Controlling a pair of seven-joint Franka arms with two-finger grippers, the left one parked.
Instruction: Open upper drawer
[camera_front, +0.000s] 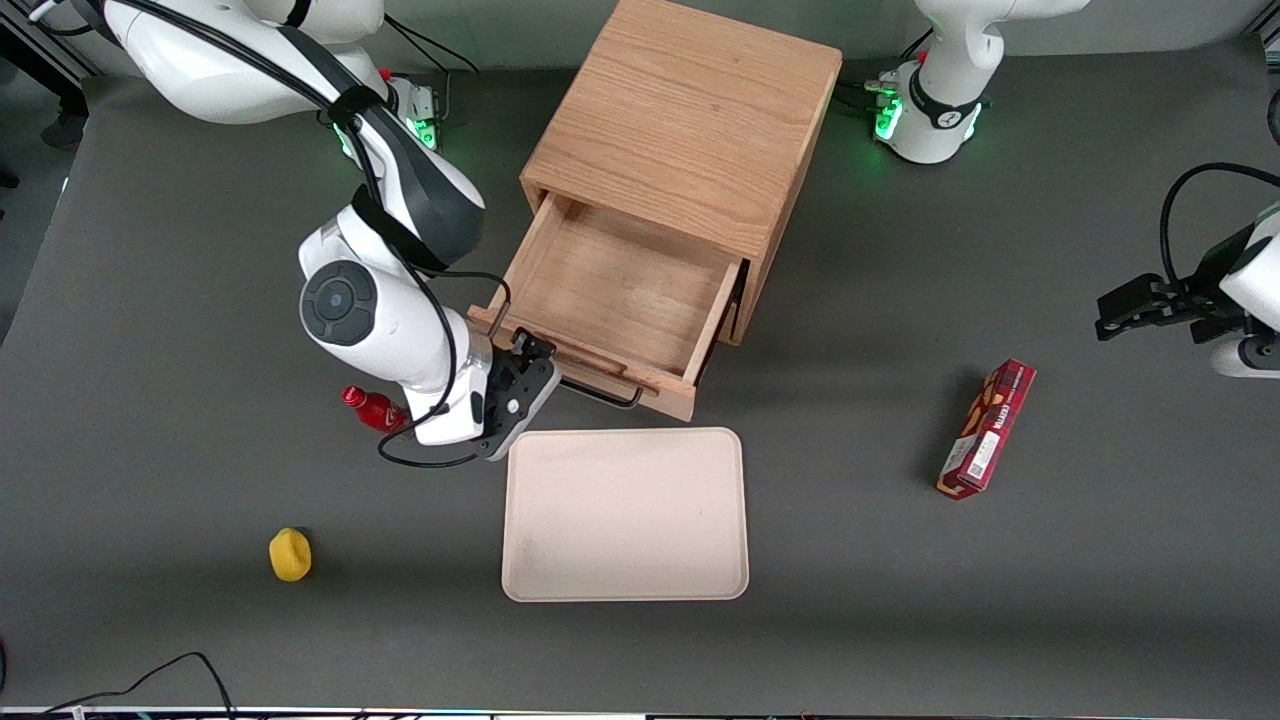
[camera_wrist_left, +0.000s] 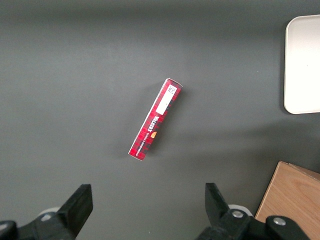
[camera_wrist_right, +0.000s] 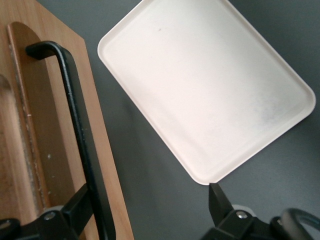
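Observation:
The oak cabinet (camera_front: 690, 120) stands in the middle of the table. Its upper drawer (camera_front: 620, 290) is pulled far out and its inside is bare. The thin black wire handle (camera_front: 605, 393) runs along the drawer front nearest the front camera, and it also shows in the right wrist view (camera_wrist_right: 75, 115). My right gripper (camera_front: 535, 365) is open at the handle's end toward the working arm. In the right wrist view the gripper (camera_wrist_right: 150, 200) has its jaws wide apart, and the handle bar lies just inside one finger (camera_wrist_right: 80, 205). The lower drawer is hidden under the open one.
A beige tray (camera_front: 625, 515) lies just in front of the open drawer, close to the gripper. A small red bottle (camera_front: 375, 408) lies beside the wrist. A yellow object (camera_front: 290, 555) sits nearer the front camera. A red box (camera_front: 987, 430) lies toward the parked arm's end.

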